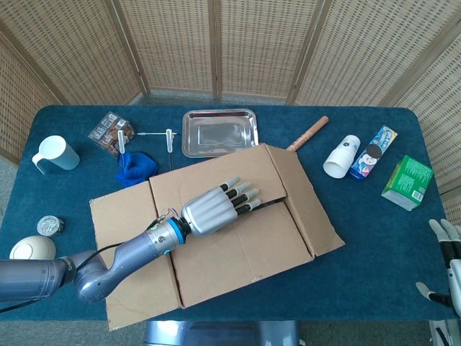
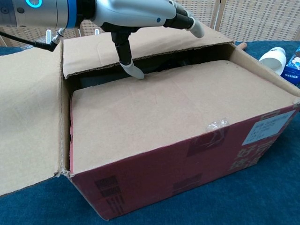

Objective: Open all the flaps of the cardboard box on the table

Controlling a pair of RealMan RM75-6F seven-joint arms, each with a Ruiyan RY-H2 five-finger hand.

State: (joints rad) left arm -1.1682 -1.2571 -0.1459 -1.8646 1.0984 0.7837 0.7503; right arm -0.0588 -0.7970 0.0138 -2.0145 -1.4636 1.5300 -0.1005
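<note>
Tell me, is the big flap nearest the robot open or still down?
Still down. The near flap lies flat over the box top, with only a dark gap along its far edge, where the left hand reaches.

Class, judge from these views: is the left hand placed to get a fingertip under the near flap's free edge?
Probably yes. The left hand hovers over the seam, one fingertip at the near flap edge, nothing between.
</note>
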